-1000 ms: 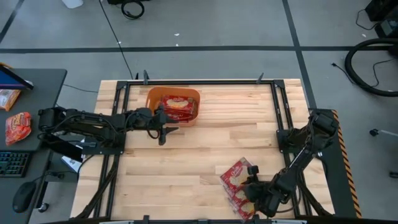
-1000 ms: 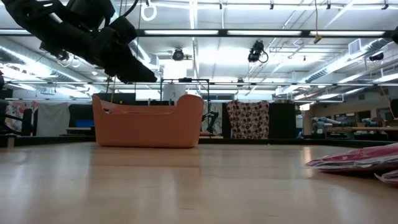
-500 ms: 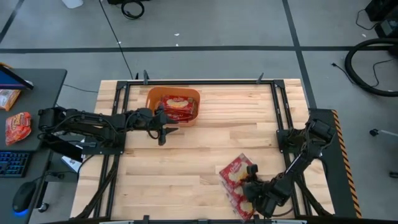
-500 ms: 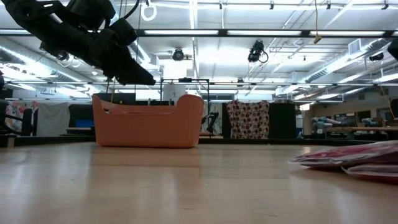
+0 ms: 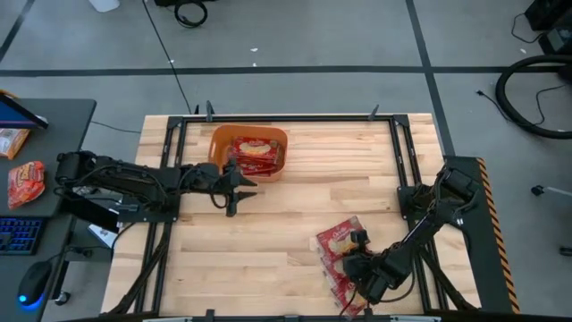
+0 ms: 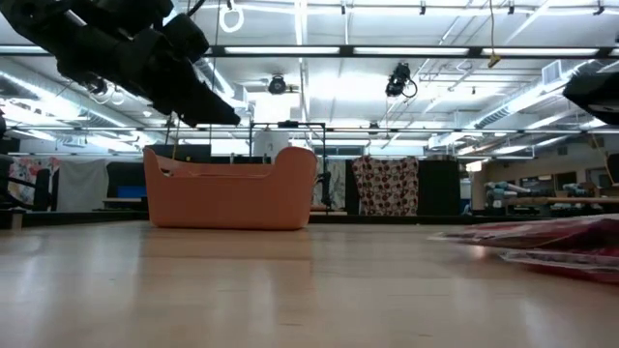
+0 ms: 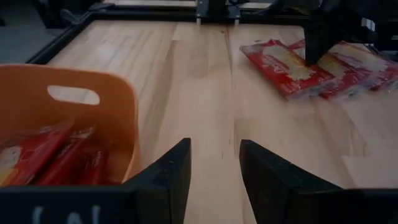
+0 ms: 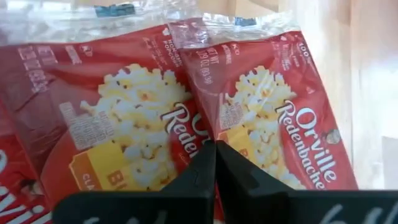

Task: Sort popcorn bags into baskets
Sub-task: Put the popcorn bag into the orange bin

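Note:
Several red popcorn bags [image 5: 338, 243] lie overlapping on the table's near right, seen close in the right wrist view as two bags side by side [image 8: 124, 124]. My right gripper [image 5: 356, 261] points steeply down onto them, shut [image 8: 215, 155]. The orange basket [image 5: 217, 143] stands at the far left with several bags [image 5: 256, 152] lying in it. My left gripper [image 5: 238, 199] hovers open just off the basket's near side [image 7: 214, 168], with nothing between its fingers. My right gripper comes slanting down from the near right, and its shut fingertips [image 8: 205, 163] meet on the long edge [image 8: 210, 134] of the upper bag, where it overlaps its neighbour. The tips hide how much of the wrapper lies between them. The bag lies flat on the pile.
Black rails [image 5: 295, 117] frame the tabletop. Bare wood [image 5: 286, 215] lies between the basket and the bags. A side desk [image 5: 36, 179] to the left holds a keyboard and an orange-red packet [image 5: 25, 182].
My right gripper has come down onto the pile and moved toward the table's far edge. The upper bags have slid a little to the far side and turned with it, staying flat on the table.

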`<state>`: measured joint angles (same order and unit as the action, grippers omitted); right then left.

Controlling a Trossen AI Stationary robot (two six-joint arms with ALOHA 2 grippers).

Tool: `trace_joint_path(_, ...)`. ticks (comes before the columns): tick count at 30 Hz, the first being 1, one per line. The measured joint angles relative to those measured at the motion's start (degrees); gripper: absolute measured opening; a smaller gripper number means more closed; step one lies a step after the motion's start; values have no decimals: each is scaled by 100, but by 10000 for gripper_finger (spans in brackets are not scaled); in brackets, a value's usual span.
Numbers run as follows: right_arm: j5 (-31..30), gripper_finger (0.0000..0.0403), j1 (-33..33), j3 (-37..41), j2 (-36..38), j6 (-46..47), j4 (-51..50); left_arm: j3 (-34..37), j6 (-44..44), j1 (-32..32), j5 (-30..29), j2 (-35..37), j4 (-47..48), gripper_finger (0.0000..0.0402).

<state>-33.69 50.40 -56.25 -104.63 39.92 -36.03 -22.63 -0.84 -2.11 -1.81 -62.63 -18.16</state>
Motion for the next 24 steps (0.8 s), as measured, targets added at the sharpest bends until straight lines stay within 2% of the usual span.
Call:
trace_joint_path(7, 74, 6, -386, 4, 691, -44, 26, -3, 401, 752, -796, -359, -615, 142)
trace_joint_path(11, 236, 5, -719, 4, 1135, 91, 112, 1, 614, 1069, -1209, -794, -1148, 159)
trace_joint_path(19, 778, 3, -1382, 4, 1775, 15, 676, -14, 648, 1235, -1068, -1585, -2041, 237)
trace_joint_path(24, 1029, 2, -1765, 2, 1911, -256, 971, -421, 608, 1241, -570, -2191, -2060, 250)
